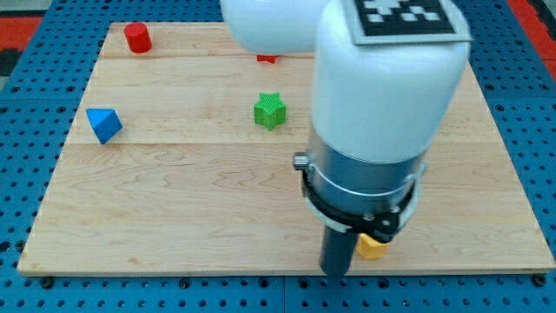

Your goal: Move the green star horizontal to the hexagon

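Note:
The green star lies on the wooden board, above the middle. A red block that looks like a short hexagonal or round prism stands at the view's top left. My tip is near the board's bottom edge, far below and to the right of the star. A yellow block, partly hidden by the arm, sits just right of the rod; its shape cannot be made out. The arm's white body covers the upper right of the board.
A blue triangular block lies at the view's left. A second red block shows only as a sliver under the arm, above the star. Blue pegboard surrounds the board.

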{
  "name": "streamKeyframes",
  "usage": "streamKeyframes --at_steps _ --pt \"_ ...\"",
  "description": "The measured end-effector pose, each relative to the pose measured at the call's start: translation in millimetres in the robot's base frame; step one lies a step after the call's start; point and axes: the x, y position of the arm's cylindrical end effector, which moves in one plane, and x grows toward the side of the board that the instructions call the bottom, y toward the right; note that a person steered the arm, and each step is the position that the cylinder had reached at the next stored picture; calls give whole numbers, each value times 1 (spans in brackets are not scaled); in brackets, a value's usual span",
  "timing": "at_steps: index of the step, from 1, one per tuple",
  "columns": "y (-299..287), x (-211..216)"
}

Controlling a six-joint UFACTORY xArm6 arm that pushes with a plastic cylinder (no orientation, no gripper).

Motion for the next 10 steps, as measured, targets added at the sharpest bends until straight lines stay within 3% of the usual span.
streamKeyframes --at_steps 3,5,8,9,10 --pt "69 -36" --pt "32 -71" --pt "73 -98" --pt "-13 -111" --pt "-45 -150"
